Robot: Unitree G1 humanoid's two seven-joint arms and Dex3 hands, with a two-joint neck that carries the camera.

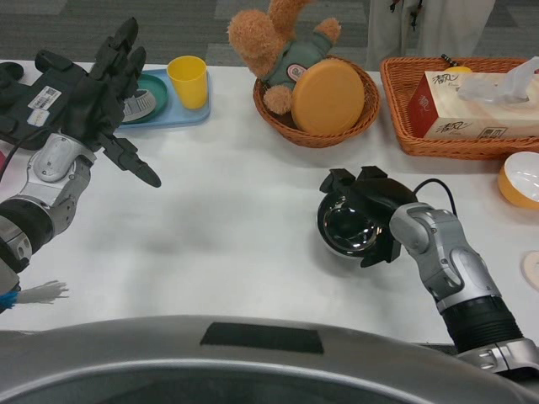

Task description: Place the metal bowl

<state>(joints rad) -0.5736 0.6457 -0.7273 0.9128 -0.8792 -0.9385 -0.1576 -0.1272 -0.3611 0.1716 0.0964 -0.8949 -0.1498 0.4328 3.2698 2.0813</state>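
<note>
The metal bowl [347, 227] is shiny and dark inside, right of the table's middle, low over or on the white table [227, 227]; I cannot tell whether it touches. My right hand [370, 209] grips its far and right rim, fingers curled over the edge. My left hand [84, 93] is raised at the far left, fingers spread, holding nothing.
A blue tray [181, 114] at the back left carries a yellow cup [188, 82] and a teal dish [147, 93]. A round wicker basket [316, 135] holds a plush toy [282, 46] and an orange lid [328, 97]. At right: a rectangular basket [404, 118] with tissue box [472, 105], an orange bowl [520, 181].
</note>
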